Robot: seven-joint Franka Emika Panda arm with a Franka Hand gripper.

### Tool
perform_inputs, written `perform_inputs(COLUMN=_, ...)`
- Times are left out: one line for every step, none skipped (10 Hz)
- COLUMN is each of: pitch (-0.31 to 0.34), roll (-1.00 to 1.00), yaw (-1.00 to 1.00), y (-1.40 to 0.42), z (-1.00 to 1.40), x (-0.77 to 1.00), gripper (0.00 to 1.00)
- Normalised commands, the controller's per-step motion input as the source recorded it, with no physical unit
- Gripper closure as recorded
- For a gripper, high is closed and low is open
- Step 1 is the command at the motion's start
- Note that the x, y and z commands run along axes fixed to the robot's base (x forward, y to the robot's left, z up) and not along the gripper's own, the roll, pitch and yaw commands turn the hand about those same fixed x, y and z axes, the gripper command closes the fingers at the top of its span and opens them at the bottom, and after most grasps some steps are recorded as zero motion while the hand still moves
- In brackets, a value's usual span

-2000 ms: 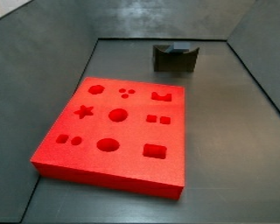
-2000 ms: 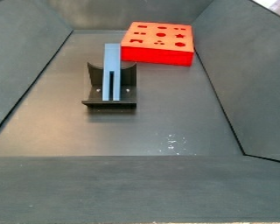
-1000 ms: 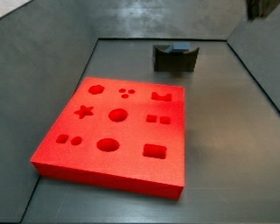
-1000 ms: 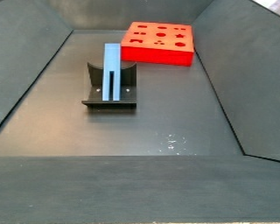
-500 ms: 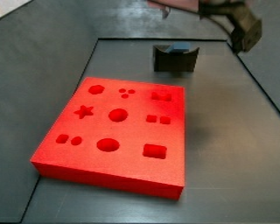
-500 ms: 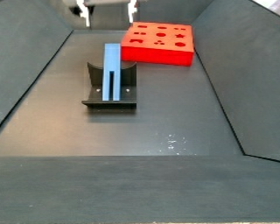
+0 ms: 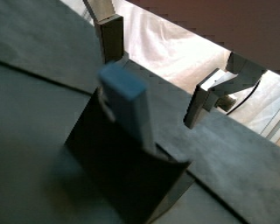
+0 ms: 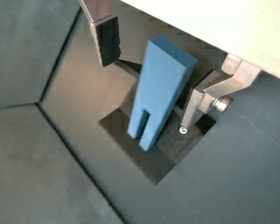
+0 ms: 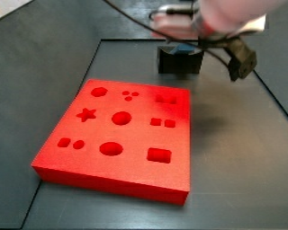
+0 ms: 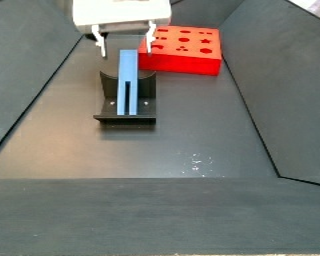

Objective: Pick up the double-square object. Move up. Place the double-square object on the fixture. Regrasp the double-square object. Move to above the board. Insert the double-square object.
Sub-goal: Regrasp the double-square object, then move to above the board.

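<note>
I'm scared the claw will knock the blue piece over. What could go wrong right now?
1. The gripper is open with its fingers either side of the double-square object, not yet touching. If it comes down off-centre, a finger could push the piece out of the fixture.
2. The piece stands upright in the fixture, but closing on it at a slant might grip it crooked, making it harder to fit into the board later.

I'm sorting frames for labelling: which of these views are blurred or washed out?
In a side view the gripper and arm are smeared by motion, while the board stays sharp. In a wrist view the background behind the double-square object is blown out white. The side view of the fixture is crisp, jaws open.
</note>
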Motion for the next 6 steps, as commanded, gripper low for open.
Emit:
perform_inputs(pitch=-0.045, roll=0.07, yaw=0.01, y=0.00, z=-0.61, x=0.09, gripper=0.00)
perform_inputs(pitch=-0.037, roll=0.07, yaw=0.01, y=0.00, z=-0.41, x=0.08, gripper=0.00)
perform_inputs(pitch=-0.033, roll=0.07, yaw=0.01, y=0.00, z=-0.27, x=0.07, gripper=0.00)
perform_inputs(pitch=0.000, roll=0.00, yaw=0.00, y=0.00, z=0.00, x=0.00, gripper=1.00)
perform_inputs(pitch=-0.183, roll=-0.34, yaw=-0.16, y=-0.17, z=1.00, x=0.01, gripper=1.00)
perform_inputs(pitch=-0.169, roll=-0.33, yaw=-0.16, y=-0.17, z=1.00, x=0.01, gripper=1.00)
